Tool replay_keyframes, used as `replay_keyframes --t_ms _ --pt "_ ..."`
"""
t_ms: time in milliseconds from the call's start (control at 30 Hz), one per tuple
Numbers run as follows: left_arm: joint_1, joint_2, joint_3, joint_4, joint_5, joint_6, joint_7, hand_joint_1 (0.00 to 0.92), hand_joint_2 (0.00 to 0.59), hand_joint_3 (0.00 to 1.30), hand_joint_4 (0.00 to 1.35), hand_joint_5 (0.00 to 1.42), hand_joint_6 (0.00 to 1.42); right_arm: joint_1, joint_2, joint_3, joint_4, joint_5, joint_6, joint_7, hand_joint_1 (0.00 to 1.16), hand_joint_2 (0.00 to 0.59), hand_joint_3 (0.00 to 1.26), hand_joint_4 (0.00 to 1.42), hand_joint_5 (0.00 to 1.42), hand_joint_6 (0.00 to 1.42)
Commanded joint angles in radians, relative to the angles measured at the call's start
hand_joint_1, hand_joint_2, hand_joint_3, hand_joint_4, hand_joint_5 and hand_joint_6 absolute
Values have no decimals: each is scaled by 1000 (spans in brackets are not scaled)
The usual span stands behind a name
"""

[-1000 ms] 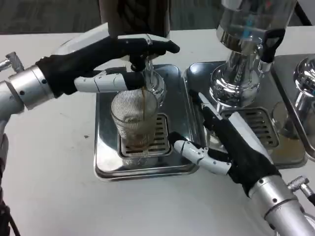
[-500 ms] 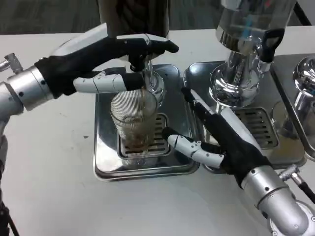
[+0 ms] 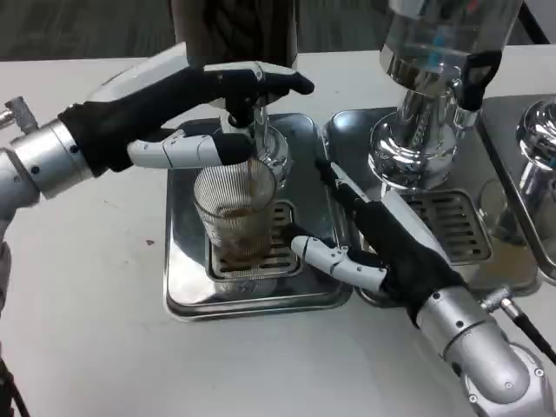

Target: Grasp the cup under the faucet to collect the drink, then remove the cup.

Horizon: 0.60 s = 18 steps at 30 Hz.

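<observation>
White tabletop spreads under three steel drip trays; the nearest tray holds the ribbed glass cup, which stands upright on the grate directly below the faucet of the dark dispenser. A thin brown stream runs from the faucet into the cup, and a shallow layer of brown drink lies in its bottom.

From the picture's left, the left hand reaches across the tray at faucet height. Its upper fingers lie stretched over the top of the faucet while the thumb sits below, against the tap body, so the hand grips the faucet from above and beneath. It does not touch the cup.

Coming from the lower right, the right hand lies low and tilted over the seam between the two left trays. Its fingers are spread apart and hold nothing; the white thumb points toward the cup's base, close beside it but with a small gap.

Compared with a second ago, the right hand has slid forward and leftward, its forearm now drawn further into the picture, and its thumb is nearer the cup. The left hand keeps the same hold on the faucet, and the cup has not moved. A second dispenser with a clear tank stands to the right.
</observation>
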Motion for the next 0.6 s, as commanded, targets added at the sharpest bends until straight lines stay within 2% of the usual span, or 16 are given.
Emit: replay_keyframes --t_ms 33,600 --pt "21 9 -18 -8 18 -12 -7 0 55 241 156 164 169 -25 9 -7 21 12 -7 -13 503 249 0 0 0 0" --pt "24 24 -42 -18 48 -44 35 0 56 249 157 164 169 -59 17 -18 52 24 -7 -21 503 254 0 0 0 0"
